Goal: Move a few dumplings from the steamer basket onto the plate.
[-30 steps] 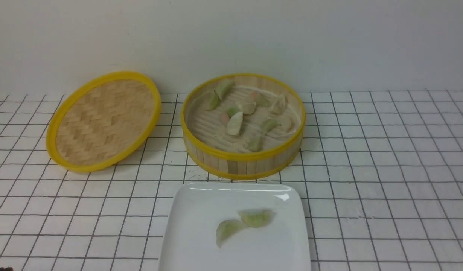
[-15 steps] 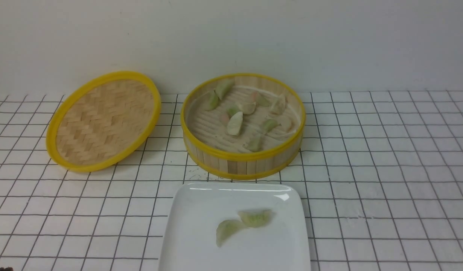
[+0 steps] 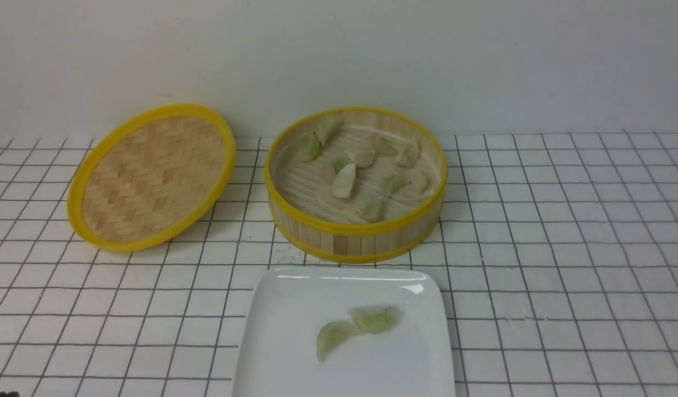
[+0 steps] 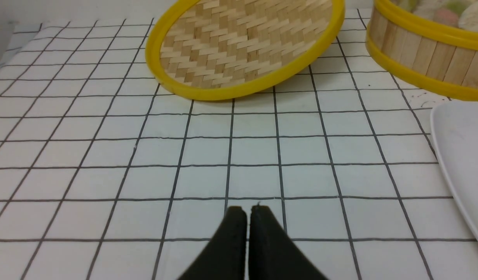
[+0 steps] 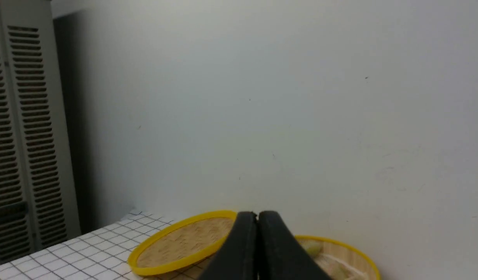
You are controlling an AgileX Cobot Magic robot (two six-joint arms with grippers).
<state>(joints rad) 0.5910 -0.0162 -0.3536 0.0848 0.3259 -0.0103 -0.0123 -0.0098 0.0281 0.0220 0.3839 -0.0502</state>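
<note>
The steamer basket [image 3: 356, 238] stands at the middle back of the table with several pale green and cream dumplings [image 3: 344, 181] on its ridged floor. In front of it lies the white plate [image 3: 284, 309], and two green dumplings [image 3: 354, 328] rest on it. Neither arm shows in the front view. In the left wrist view my left gripper [image 4: 246, 210] is shut and empty, low over bare tiles, with the plate's edge [image 4: 460, 155] and the basket wall [image 4: 417, 58] off to one side. My right gripper [image 5: 257, 214] is shut and empty, held high and facing the wall, the basket [image 5: 342, 258] below it.
The flat woven lid [image 3: 151, 176] with a yellow rim leans tilted at the back left, beside the basket. A white wall runs behind the table. The right wrist view shows a grey louvred cabinet [image 5: 17, 147] beyond the table's corner.
</note>
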